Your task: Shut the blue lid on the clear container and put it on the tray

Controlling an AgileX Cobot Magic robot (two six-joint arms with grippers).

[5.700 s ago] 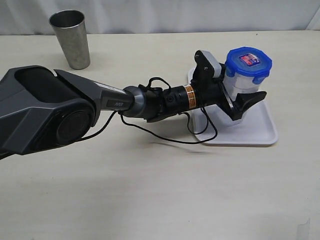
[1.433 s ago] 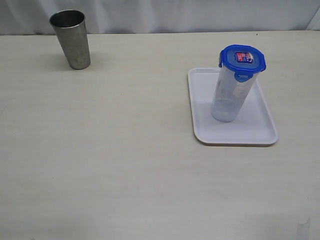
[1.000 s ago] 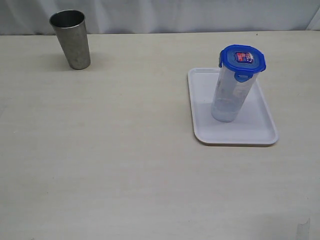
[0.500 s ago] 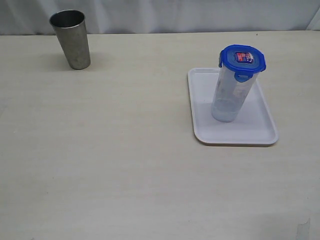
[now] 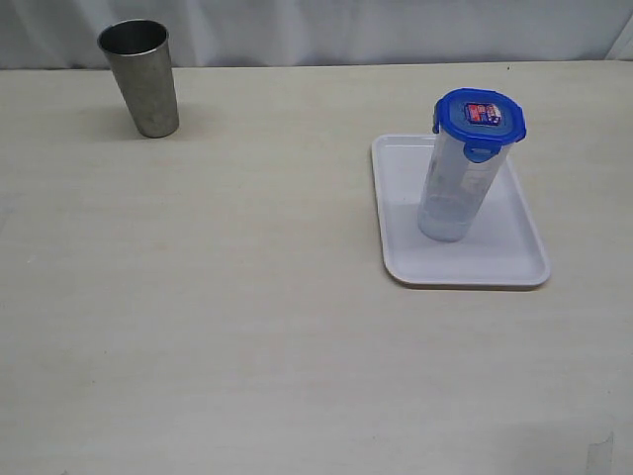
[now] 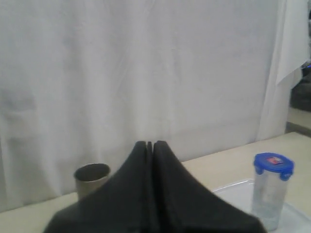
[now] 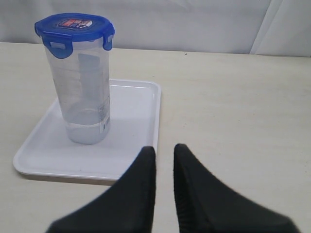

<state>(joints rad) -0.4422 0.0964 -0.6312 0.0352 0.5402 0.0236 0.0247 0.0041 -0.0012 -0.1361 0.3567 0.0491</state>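
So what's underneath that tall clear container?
The white tray: the clear container stands upright on it, blue lid on top. The patch of tray beneath its base shows only dimly through the plastic, and the table under the tray is covered.

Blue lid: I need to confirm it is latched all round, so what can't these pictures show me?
Far flaps of the blue lid: exterior view, hidden behind the lid itself.
Sticker wording: every view, too small or blurred.
Tray: left wrist view, partly behind the left hand, cut by the edge.
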